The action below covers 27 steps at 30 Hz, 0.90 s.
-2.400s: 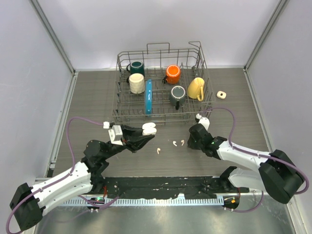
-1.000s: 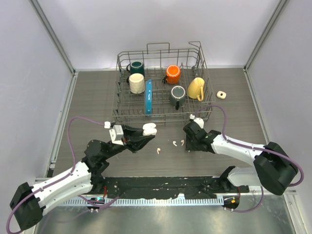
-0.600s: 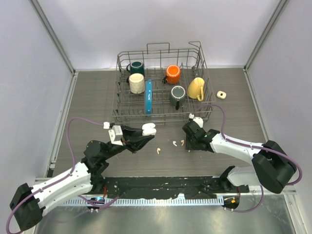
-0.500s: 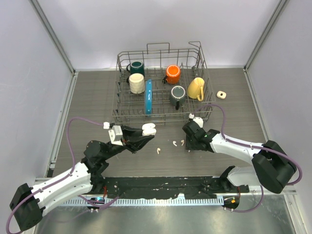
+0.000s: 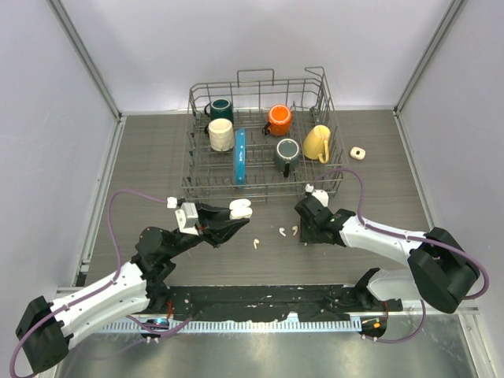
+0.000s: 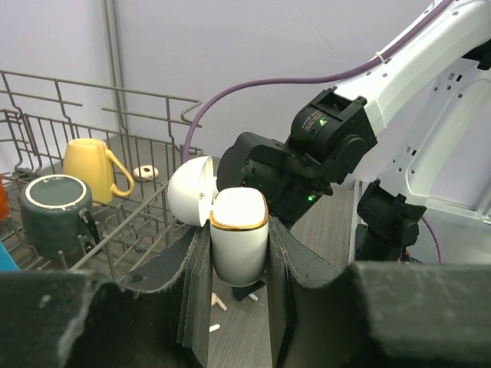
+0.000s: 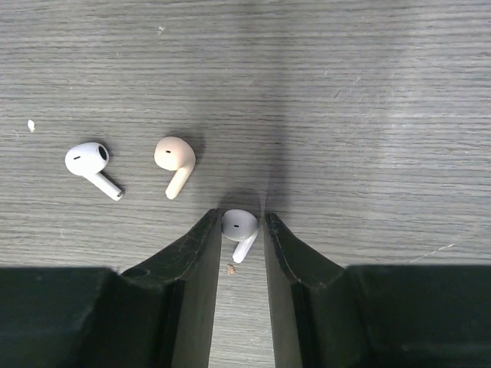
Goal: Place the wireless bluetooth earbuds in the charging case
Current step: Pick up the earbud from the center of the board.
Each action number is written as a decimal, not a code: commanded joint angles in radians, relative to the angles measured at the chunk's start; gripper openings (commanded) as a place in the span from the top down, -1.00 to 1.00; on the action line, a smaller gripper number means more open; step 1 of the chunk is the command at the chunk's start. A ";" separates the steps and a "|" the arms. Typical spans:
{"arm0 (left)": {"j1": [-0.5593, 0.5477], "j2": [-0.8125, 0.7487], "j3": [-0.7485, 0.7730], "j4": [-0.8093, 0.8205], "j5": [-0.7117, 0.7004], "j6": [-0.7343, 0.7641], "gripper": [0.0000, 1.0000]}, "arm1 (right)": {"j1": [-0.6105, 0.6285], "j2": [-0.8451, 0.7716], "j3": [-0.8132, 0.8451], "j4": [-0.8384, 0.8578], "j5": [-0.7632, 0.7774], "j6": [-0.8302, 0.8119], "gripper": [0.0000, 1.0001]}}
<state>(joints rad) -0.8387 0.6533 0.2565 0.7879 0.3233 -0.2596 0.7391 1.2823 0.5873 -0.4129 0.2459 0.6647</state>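
A: Grey table (image 5: 157, 157), rack (image 5: 260, 191) at back. Left gripper (image 6: 239, 257) clamps open case (image 6: 239, 226), raised before rack; case base visible between fingers (image 6: 193, 287).

B: Right gripper (image 7: 242, 218) straddles one earbud (image 7: 240, 225) on table before rack. Grasped or only flanked, cannot tell. Overhead, gripper hides it.

Earbuds (image 5: 282, 231) lie on the table (image 5: 157, 157) before the rack (image 5: 264, 169).
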 commanded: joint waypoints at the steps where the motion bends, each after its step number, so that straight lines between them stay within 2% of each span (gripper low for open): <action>1: -0.005 -0.006 0.001 0.028 -0.012 -0.012 1.00 | 0.011 -0.008 -0.004 -0.040 0.015 0.004 0.32; 7: -0.005 0.000 0.004 0.027 -0.010 -0.013 1.00 | 0.013 0.017 -0.015 -0.014 0.013 0.004 0.35; 16: -0.005 0.012 0.007 0.030 -0.007 -0.015 1.00 | 0.014 0.011 -0.006 -0.003 0.019 -0.004 0.55; 27: -0.005 0.032 0.020 0.037 -0.009 -0.013 1.00 | 0.054 -0.184 0.032 0.017 0.090 -0.053 0.76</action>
<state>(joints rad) -0.8387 0.6796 0.2565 0.7883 0.3233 -0.2768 0.7738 1.1934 0.5869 -0.4194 0.2794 0.6472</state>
